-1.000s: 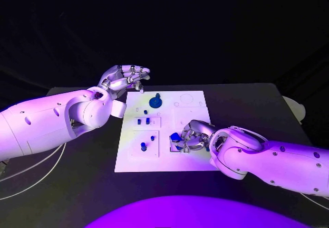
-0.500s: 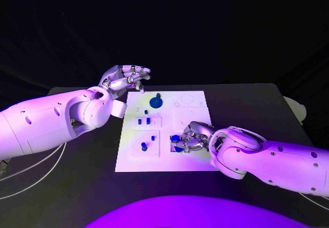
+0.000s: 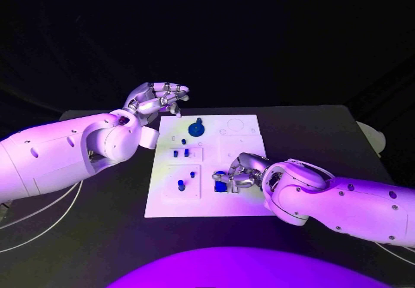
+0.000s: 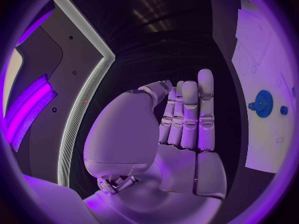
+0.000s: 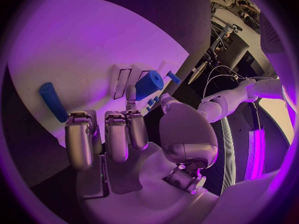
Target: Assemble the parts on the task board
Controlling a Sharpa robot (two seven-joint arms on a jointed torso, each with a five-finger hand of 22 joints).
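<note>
clearly the right hand [image 3: 244,172] is the nearer one: it is held up over the near right part of the board [image 3: 246,141], with its fingers [image 5: 127,127] bent down round a short blue cylinder [image 5: 149,84]. in the right wrist view the cylinder stands just off the fingertips, beside a slot outlined on the board, its long axis tilted, not upright. whether the thumb and a finger pinch it or only touch it cannot be told; the head view shows the blue part [image 3: 220,180] tucked against the fingers. a second part, a longer blue peg [image 5: 52,101], lies flat on the board, apart from the hand.

the left hand [image 3: 159,98] is raised off the far left corner of the board, holding nothing, its fingers straight and close together in the left wrist view [image 4: 187,117]. the blue gear [image 3: 196,128] sits on the far part of the board, between the two hands but nearer the left.

the coming move likely turns on laying the cylinder flat in its slot, so the right hand probably must tip it before pressing down.
</note>
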